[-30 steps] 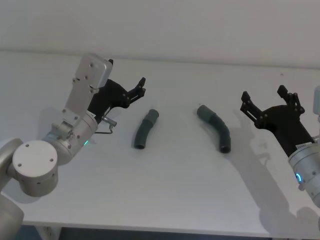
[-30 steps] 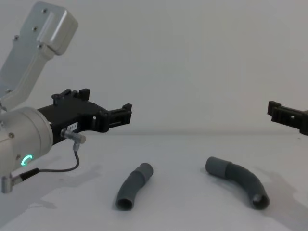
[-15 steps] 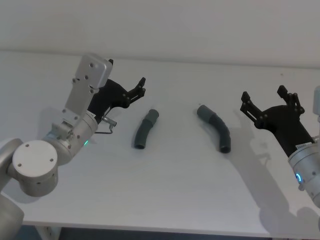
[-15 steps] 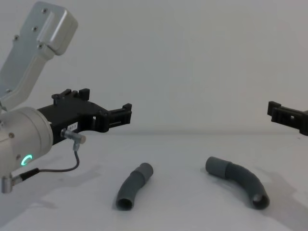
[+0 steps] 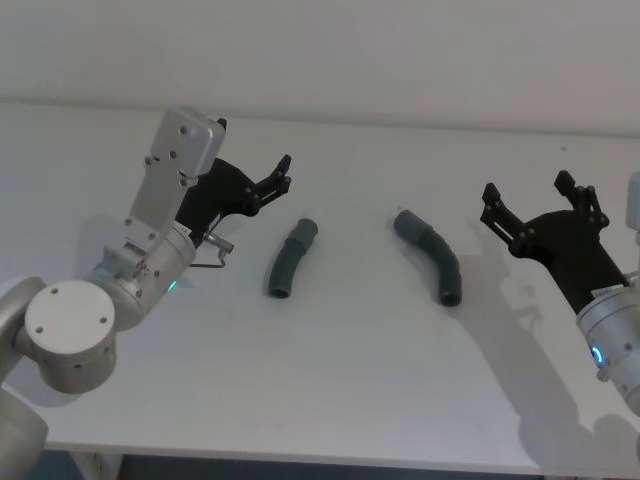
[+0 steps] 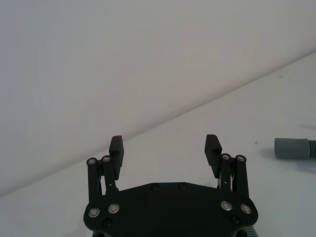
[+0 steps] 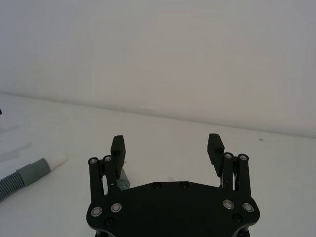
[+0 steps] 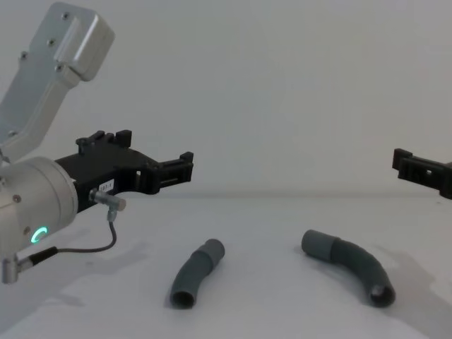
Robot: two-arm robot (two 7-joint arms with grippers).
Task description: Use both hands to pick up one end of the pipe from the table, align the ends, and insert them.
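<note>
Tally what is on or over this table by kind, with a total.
Dark grey hose pieces: 2, one on the left and one on the right, lying apart on the table.
Black grippers: 2, the left gripper and the right gripper, both open and raised off the table.
Total: 4

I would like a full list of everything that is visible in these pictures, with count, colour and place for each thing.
left pipe piece: 1, dark grey, lying on the table, nearer the left gripper
right pipe piece: 1, dark grey, curved, lying on the table apart from the other piece
table: 1, white, under both pieces
wall: 1, pale, behind the table
left gripper: 1, black, open, empty, raised left of the pieces
right gripper: 1, black, open, empty, raised right of the pieces
</note>
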